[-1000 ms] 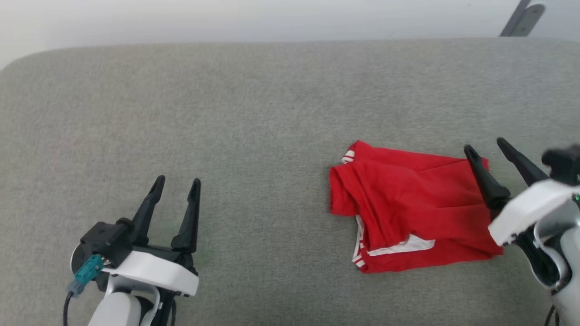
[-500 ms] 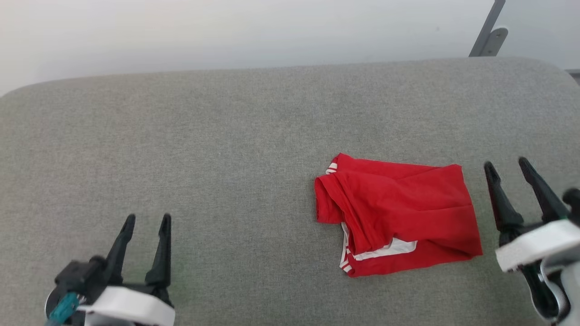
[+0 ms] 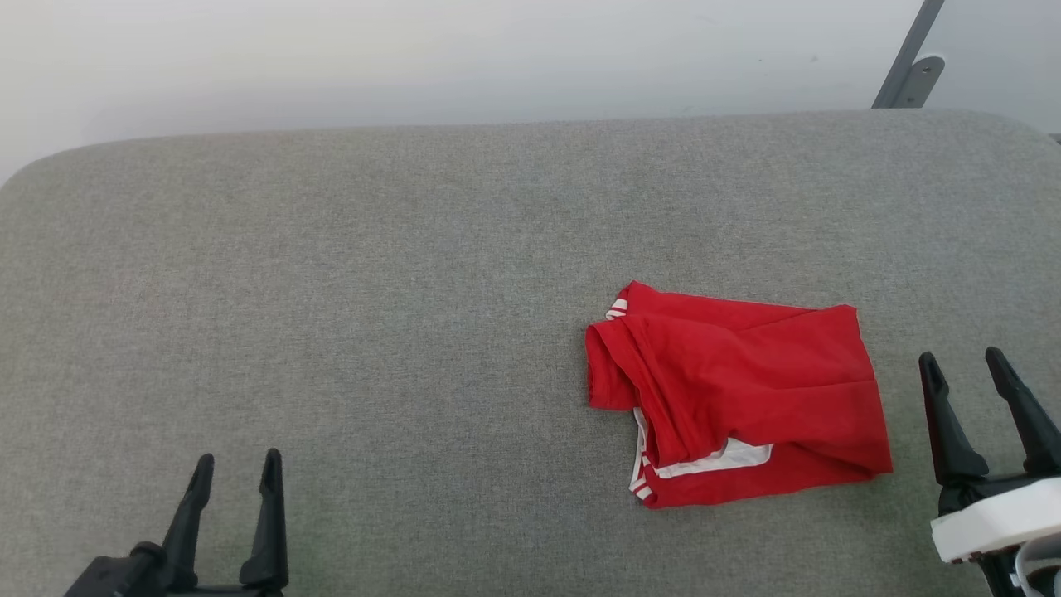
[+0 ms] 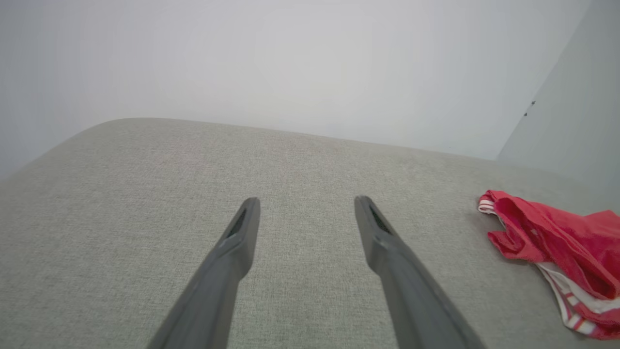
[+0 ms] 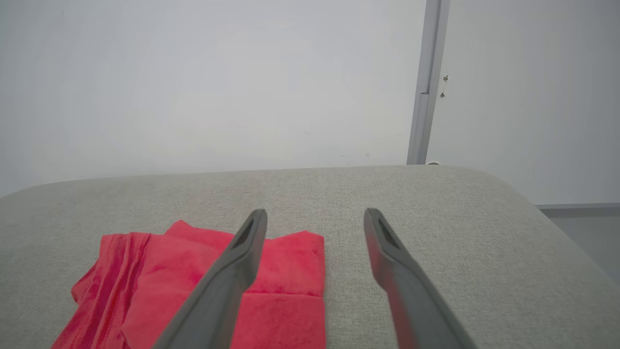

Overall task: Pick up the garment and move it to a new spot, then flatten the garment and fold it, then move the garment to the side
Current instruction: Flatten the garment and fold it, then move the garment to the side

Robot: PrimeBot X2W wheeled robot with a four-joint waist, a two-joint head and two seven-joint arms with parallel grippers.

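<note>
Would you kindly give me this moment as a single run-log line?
garment: folded, lying on grey cushion | left gripper: open, empty | right gripper: open, empty, beside garment

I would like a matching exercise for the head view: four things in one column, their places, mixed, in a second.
1. red folded cloth garment with white-striped trim
2. left gripper
3. right gripper
4. grey metal post

A. lower right, jaws open
B. top right, behind the grey fabric surface
C. lower left, jaws open
D. right of centre, on that surface

Pairs: 1-D, 2-C, 3-A, 4-B
</note>
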